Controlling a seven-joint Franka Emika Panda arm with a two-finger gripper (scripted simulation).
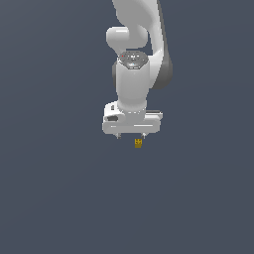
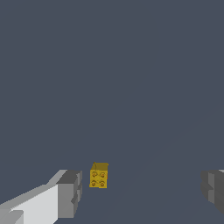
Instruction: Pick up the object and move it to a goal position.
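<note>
Wrist view – gripper spread, block seemingly untouched, near one finger

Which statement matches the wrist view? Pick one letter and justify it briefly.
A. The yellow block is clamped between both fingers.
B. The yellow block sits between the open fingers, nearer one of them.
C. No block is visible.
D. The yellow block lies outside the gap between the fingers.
B: in the wrist view the yellow block lies between the fingers of the wide-open gripper, close beside one finger and far from the other.
</note>
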